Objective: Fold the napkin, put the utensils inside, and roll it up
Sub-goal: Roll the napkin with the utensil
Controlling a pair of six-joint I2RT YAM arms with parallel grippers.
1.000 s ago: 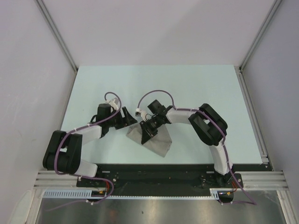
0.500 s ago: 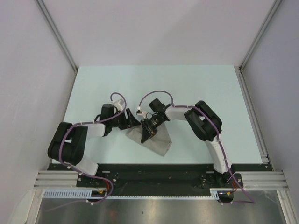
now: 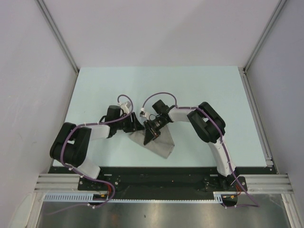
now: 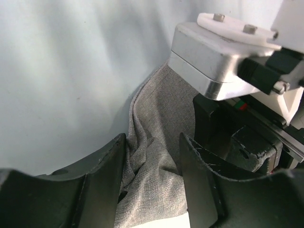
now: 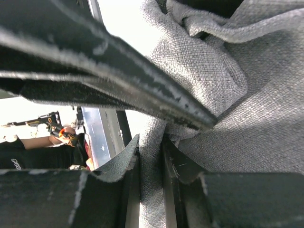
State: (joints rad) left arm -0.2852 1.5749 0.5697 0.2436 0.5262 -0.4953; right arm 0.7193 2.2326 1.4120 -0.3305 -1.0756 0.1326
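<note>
napkin [image 3: 161, 145]: soft, light, limp, easily bunched | right fingers [image 5: 183, 168]: pinched on a fold | left fingers [image 4: 104, 185]: spread astride raised ridge | hold best taken at ridge edge

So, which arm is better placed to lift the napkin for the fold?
Probably right: the right gripper pinches the napkin, while the left gripper only straddles the cloth edge, jaws apart.
</note>
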